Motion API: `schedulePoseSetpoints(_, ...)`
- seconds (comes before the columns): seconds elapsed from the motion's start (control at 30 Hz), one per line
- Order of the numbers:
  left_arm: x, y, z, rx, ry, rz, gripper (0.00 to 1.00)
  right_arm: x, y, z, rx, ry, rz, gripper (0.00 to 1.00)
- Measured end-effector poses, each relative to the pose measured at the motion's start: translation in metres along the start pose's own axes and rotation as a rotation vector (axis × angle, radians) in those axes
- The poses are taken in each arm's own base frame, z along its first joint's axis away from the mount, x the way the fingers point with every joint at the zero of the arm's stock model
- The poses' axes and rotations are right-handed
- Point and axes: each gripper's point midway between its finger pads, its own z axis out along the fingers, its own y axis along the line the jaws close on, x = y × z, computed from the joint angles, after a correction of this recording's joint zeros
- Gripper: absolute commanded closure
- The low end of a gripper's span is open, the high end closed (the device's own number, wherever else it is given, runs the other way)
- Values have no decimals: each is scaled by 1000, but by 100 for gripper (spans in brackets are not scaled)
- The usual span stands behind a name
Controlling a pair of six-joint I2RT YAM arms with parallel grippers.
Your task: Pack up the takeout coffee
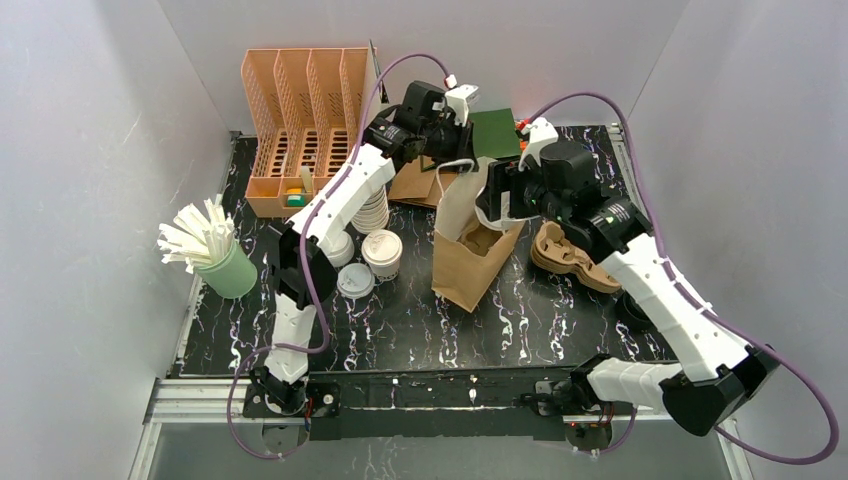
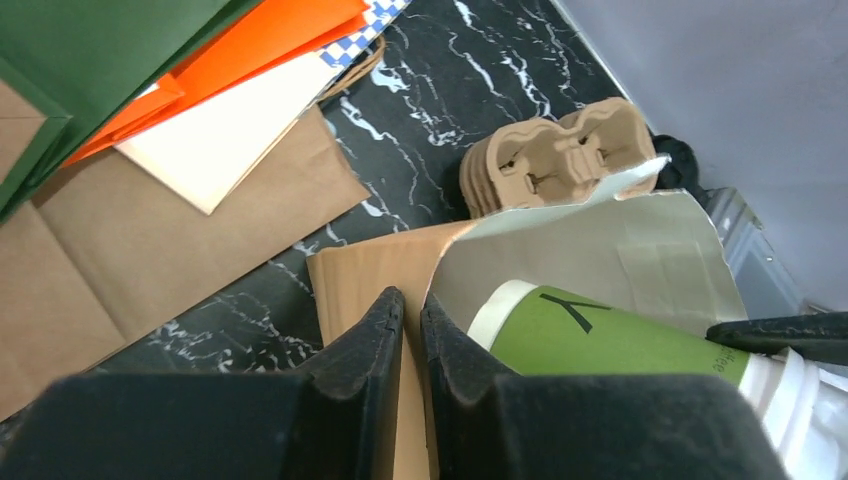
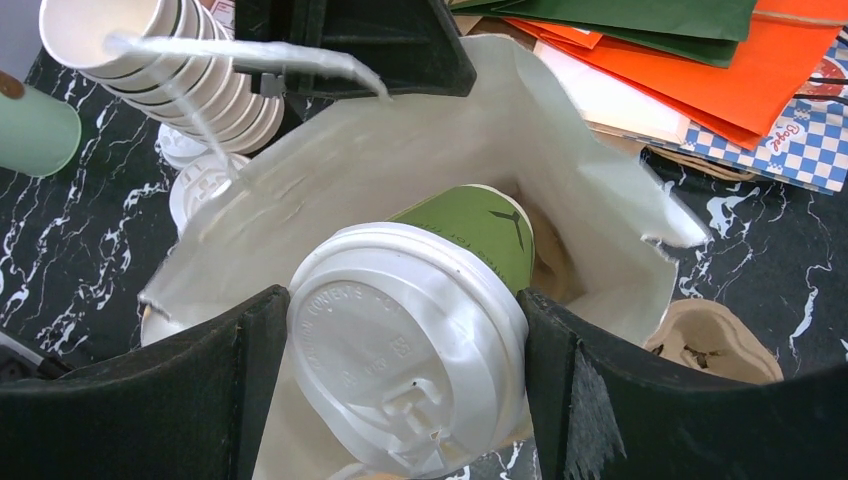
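The right gripper is clamped on the green cup, its fingers against the white lid, and holds it tilted in the mouth of the bag. The left gripper has its jaws nearly together, pinching the bag's rim. A second capped cup stands just left of the bag

The work surface is a table with a black top veined in white, like marble. Plain pale grey panels enclose it: left wall, far wall, right wall. A metal rail runs along the near edge. Lighting is even and diffuse; shadows are soft.
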Motion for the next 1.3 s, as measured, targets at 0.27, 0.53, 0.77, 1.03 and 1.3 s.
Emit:
schedulePoseSetpoints(0.27, -5, 9, -17, -113, -30, -68, 100, 0, 2, 20, 9, 50, 32, 59)
schedulePoseSetpoints(0.53, 13, 14, -60, -284, -87, -348, 100, -13, 16, 48, -15, 99, 110, 62)
schedulePoseSetpoints(0.77, 4, 14, -75, -340, -177, -519, 100, -25, 28, 68, -36, 125, 148, 61)
schedulePoseSetpoints(1.03, 20, 32, -74, -429, -243, -677, 100, -53, 37, 50, -45, 127, 169, 60)
schedulePoseSetpoints(1.3, 22, 27, -80, -464, -355, -775, 77, -70, 46, 27, -71, 116, 198, 63)
